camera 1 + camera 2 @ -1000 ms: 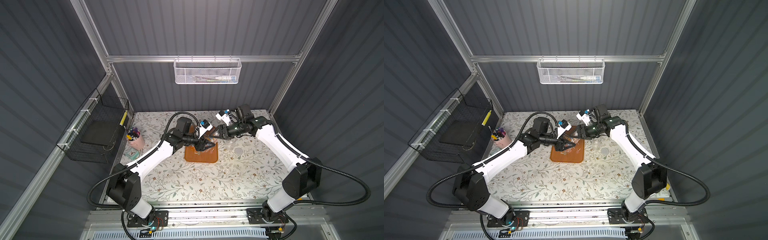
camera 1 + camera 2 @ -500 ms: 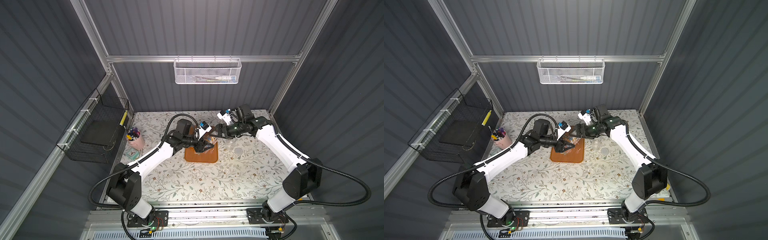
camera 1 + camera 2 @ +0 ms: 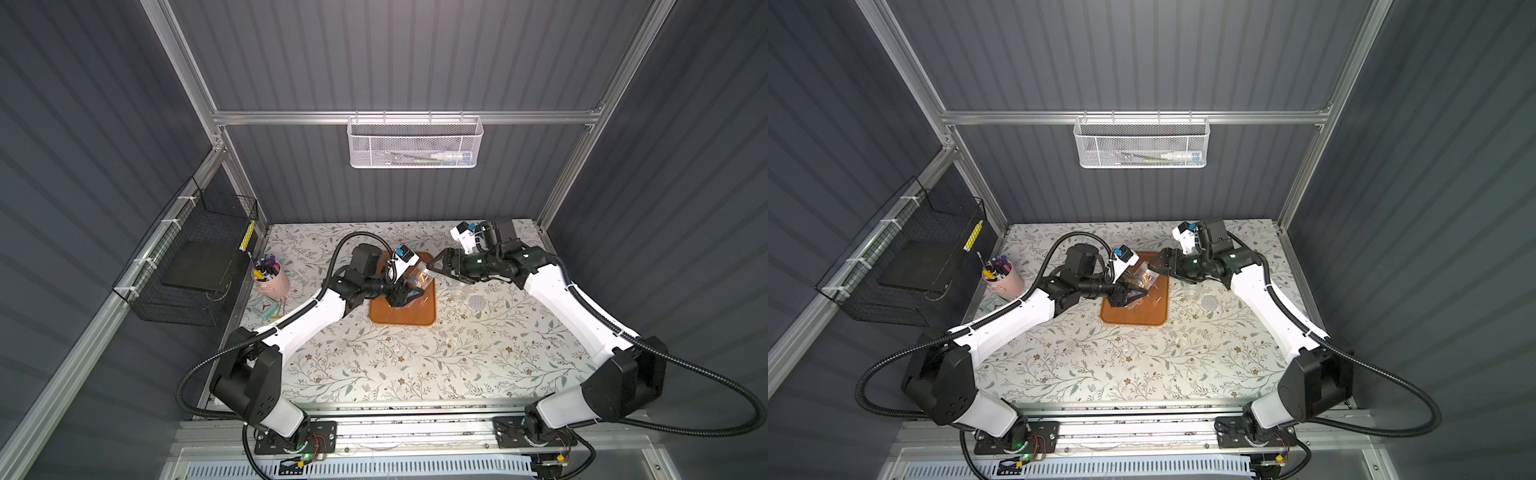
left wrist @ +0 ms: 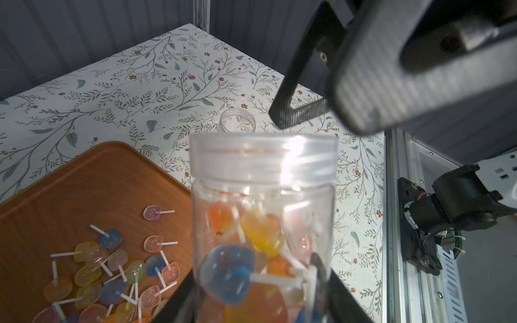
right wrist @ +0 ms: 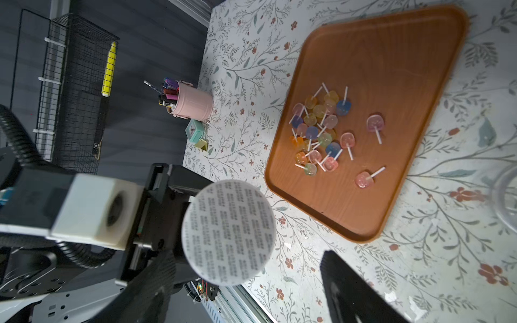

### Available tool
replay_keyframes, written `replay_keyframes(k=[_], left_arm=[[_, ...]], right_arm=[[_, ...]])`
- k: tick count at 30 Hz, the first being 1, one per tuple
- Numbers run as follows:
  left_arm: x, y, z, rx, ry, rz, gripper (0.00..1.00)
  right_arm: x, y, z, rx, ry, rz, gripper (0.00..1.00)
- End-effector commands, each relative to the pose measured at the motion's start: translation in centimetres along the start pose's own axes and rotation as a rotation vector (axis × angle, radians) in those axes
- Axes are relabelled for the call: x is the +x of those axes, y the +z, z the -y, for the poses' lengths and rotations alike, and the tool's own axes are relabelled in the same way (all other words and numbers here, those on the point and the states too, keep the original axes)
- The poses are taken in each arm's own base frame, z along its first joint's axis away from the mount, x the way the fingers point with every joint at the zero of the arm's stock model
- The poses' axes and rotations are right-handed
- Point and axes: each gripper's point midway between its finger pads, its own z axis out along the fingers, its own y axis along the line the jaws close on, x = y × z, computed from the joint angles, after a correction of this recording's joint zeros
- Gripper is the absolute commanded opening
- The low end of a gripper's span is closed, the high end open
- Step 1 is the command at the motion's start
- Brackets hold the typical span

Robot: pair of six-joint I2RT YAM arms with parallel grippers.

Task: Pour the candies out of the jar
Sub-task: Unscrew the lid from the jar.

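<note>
Left pincer (image 3: pixel 409 293) clamps the jar (image 4: pixel 263 195) holding candies (image 4: pixel 260 232); right pincer (image 3: pixel 440 264) spread wide, empty, just off its threaded end

The left arm (image 3: pixel 307 320) and right arm (image 3: pixel 582 307) have glossy white shells between bulky black joint housings. A ribbed black hose (image 3: pixel 179 388) loops out from each base. White camera blocks (image 3: pixel 405 259) with blue patches sit on the wrists. The right gripper (image 3: pixel 436 264) has matte black fingers (image 4: pixel 391 84) with a fine weave and small screws.
</note>
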Motion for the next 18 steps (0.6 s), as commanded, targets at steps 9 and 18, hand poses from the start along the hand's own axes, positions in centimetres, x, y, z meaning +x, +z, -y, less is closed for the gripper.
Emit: replay_keyframes(k=[9, 18], left_arm=[[-2.2, -0.7, 0.8, -0.006, 0.040, 0.070, 0.00], [-2.2, -0.7, 0.7, -0.018, 0.038, 0.071, 0.00]], right_arm=[[-1.6, 1.4, -2.4, -0.067, 0.047, 0.077, 0.77], [-1.6, 1.7, -2.6, -0.057, 0.039, 0.075, 0.69]])
